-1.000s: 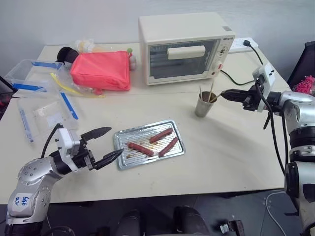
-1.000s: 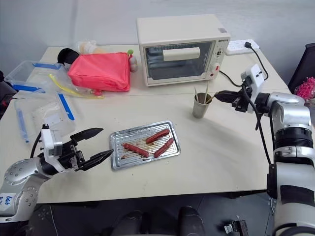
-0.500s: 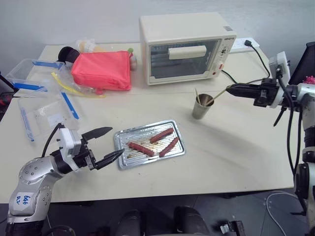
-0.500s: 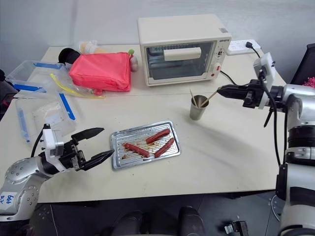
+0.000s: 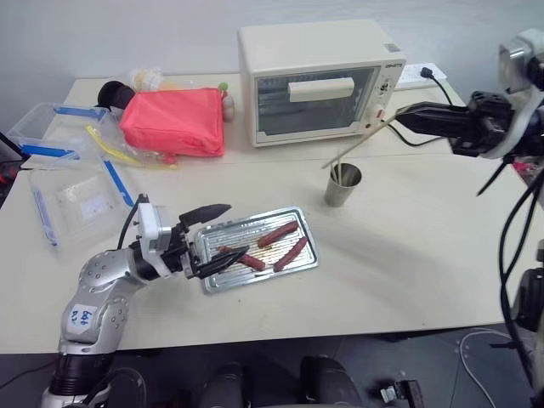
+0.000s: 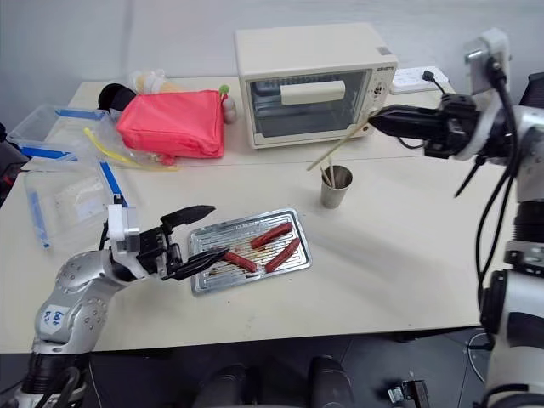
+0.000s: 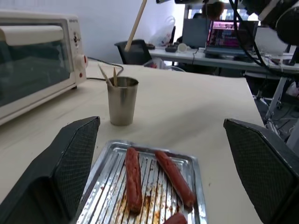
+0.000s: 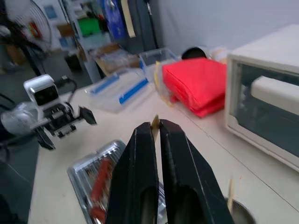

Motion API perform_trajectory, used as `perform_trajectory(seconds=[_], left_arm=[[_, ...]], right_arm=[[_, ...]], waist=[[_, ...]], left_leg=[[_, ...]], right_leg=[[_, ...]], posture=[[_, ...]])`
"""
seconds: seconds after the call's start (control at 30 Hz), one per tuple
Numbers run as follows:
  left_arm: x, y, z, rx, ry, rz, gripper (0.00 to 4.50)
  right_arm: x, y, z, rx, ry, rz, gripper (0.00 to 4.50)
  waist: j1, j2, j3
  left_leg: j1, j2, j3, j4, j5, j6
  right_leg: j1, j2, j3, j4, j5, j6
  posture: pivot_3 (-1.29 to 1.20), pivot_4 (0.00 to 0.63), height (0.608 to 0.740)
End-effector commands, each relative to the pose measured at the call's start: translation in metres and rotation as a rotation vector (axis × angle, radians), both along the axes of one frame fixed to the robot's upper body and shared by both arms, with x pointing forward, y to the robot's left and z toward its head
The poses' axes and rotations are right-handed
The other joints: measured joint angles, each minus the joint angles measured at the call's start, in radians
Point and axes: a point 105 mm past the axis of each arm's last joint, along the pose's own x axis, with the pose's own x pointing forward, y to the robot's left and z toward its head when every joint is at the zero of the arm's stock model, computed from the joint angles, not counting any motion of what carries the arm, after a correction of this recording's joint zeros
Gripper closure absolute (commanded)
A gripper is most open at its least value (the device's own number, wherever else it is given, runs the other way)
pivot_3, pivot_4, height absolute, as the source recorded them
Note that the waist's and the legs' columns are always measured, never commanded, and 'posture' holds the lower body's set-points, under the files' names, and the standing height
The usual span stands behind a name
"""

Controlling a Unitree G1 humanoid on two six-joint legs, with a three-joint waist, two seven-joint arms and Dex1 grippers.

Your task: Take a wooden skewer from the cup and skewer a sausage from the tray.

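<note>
Right gripper (image 6: 377,121) clamped on one wooden skewer (image 6: 338,146), held slanting, clear above the grey metal cup (image 6: 335,187) — free to carry. Left gripper (image 5: 212,236) spread wide over the near end of the silver tray (image 5: 303,224), likely to take the skewer — three sausages lie there, none pierced.

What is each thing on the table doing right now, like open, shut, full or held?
Wooden skewer: held, lifted clear of cup.
Right pincer: shut on skewer.
Left pincer: open, empty.
Cup: upright, sticks inside.
Tray: flat, three sausages.
Toaster oven: door shut.
</note>
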Motion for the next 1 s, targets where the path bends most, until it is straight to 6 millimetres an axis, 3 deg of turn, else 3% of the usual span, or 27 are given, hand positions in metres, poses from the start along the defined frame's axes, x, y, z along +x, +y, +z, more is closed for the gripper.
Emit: perform_trajectory(seconds=[0.03, 0.27, 0.5, 0.6, 1.0], left_arm=[[0.008, -0.012, 0.015, -0.052, -0.076, -0.005, 0.00], [0.011, -0.052, 0.034, -0.153, -0.101, -0.114, 0.00], [0.012, -0.064, 0.053, -0.243, -0.145, -0.127, 0.00], [0.009, -0.068, 0.052, -0.254, -0.147, -0.133, 0.62], [0.014, -0.072, 0.061, -0.330, -0.178, -0.089, 4.37]], right_arm=[[-0.022, 0.022, 0.003, 0.084, 0.025, 0.120, 4.47], [-0.029, 0.060, -0.020, 0.235, 0.079, 0.159, 4.47], [-0.034, 0.068, -0.028, 0.258, 0.100, 0.153, 4.47], [-0.034, 0.069, -0.025, 0.290, 0.101, 0.141, 4.50], [-0.037, 0.070, -0.026, 0.320, 0.131, 0.131, 4.50]], waist=[[0.009, 0.000, 0.000], [0.025, 0.000, 0.000], [0.024, 0.000, 0.000], [0.023, 0.000, 0.000], [0.024, 0.000, 0.000]], left_leg=[[-0.001, 0.000, -0.002, 0.001, 0.000, 0.000], [-0.007, -0.001, -0.005, 0.010, 0.000, 0.001], [-0.010, -0.002, -0.007, 0.011, 0.000, 0.003], [-0.010, -0.002, -0.007, 0.011, 0.000, 0.003], [-0.010, -0.002, -0.007, 0.011, 0.000, 0.003]], right_leg=[[0.001, 0.000, -0.001, 0.000, 0.000, 0.000], [0.000, 0.001, -0.003, 0.001, 0.001, 0.002], [-0.002, 0.002, -0.006, 0.000, 0.002, 0.004], [-0.002, 0.002, -0.006, 0.000, 0.002, 0.004], [-0.001, 0.001, -0.006, 0.000, 0.002, 0.004]], posture=[[0.00, 0.150, 0.740], [0.00, 0.150, 0.740], [0.00, 0.150, 0.740], [0.00, 0.150, 0.740], [0.00, 0.150, 0.740]])
